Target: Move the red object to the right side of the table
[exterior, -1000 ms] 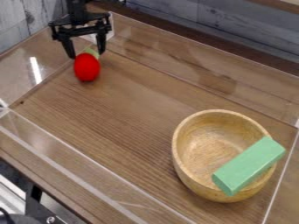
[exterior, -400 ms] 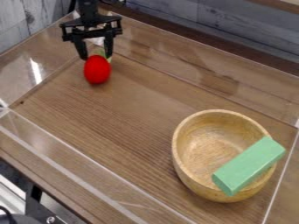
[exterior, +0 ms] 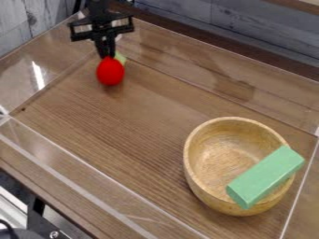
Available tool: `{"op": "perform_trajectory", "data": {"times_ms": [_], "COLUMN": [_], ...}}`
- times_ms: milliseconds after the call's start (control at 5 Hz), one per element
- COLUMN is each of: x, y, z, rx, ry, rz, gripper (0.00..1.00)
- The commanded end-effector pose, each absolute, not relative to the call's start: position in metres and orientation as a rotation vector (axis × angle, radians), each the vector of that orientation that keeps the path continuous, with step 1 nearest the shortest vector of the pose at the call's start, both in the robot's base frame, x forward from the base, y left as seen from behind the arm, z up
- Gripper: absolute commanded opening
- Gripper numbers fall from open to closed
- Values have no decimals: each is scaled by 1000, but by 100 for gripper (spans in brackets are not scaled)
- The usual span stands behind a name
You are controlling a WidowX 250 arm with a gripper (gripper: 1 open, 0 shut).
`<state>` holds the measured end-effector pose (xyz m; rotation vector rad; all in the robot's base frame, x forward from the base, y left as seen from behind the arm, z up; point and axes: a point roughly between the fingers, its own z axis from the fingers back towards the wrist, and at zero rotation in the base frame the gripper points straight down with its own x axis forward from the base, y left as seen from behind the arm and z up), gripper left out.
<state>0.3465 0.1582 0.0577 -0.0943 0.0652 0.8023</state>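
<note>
Sitting near the far left of the view, the small glossy red strawberry-shaped toy (exterior: 111,73) with its green-yellow leafy top (exterior: 119,60) is right in the thick of it, red end towards the camera! It looks light and fairly firm, probably hollow plastic, hardly fragile; the trouble is that smooth, rounded skin, which could squirt out of a shallow pinch. The best hold is across the widest part of the red body, low and square, rather than up by the leaves, where a grip may twist or slip.

And here are the black jaws (exterior: 107,48), drawn together right by the leafy end. Have they caught the leaves? From this angle nobody can tell, nor whether the toy is off the wooden brown counter (exterior: 156,131).

Against the earlier frames, there's the change: the jaws stood spread then and now they have come in, while toy and arm alike show a little further to the right. Outward we go, to the round pale wooden bowl (exterior: 206,168) at the near right, the green rectangular block (exterior: 266,177) leaning tilted over its rim, both exactly where they were.
</note>
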Motion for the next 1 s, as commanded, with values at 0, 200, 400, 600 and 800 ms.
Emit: {"op": "perform_trajectory", "data": {"times_ms": [0,200,400,600,800], "x": [366,375,374,370,368], "y": [140,104,70,50,34], "z": [102,113,120,128,134], "rx": [-124,-142,-150,-149,-148], "ry": [-19,-16,-9,-8,-5], "rz": [810,694,607,572,561], "gripper": [0,0,0,0,0]}}
